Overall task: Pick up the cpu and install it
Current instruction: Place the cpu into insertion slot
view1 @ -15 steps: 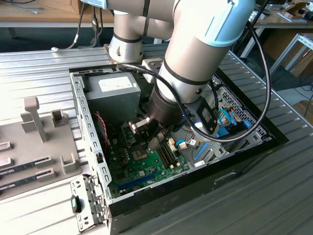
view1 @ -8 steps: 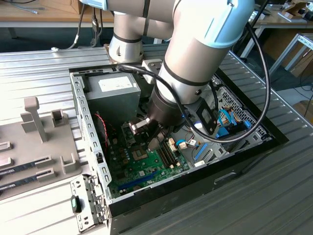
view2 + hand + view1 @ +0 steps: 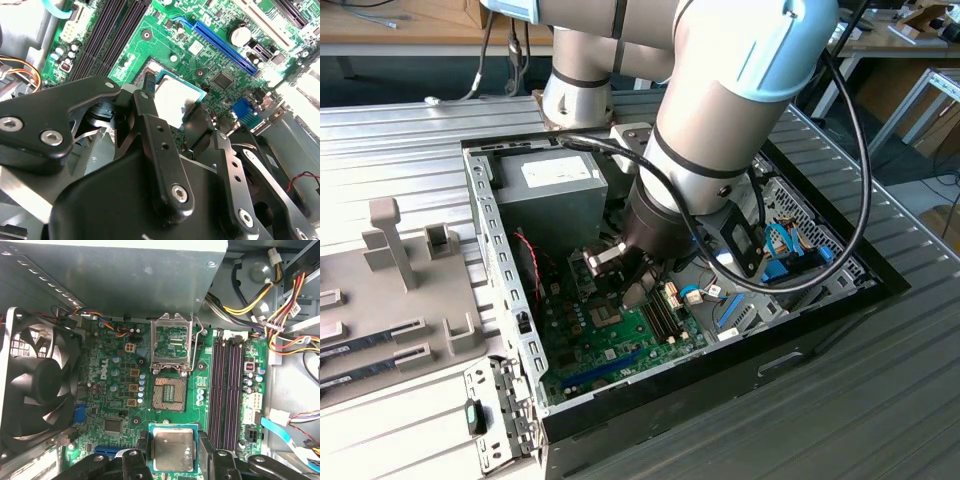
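Gripper [image 3: 173, 451] clamps cpu [image 3: 172, 446] over motherboard [image 3: 112, 407], near open socket [image 3: 170, 392]. Fan [image 3: 40, 385] and memory slots [image 3: 225, 385] flank socket, all inside case [image 3: 503, 265].

**Silver arm, black end effector**

The arm [image 3: 720, 120] is built of thick silver-grey tubes, with rounded light-blue caps [image 3: 790, 45] at the joints. A black cable [image 3: 867, 185] loops beside it toward the wrist, which ends in a black collar [image 3: 660, 235]. The end effector [image 3: 172, 100] is matte black: flat links [image 3: 50, 125] with rounded ends, joined by silver socket-head screws [image 3: 179, 193]. Small bare holes run along its fingers [image 3: 157, 135].
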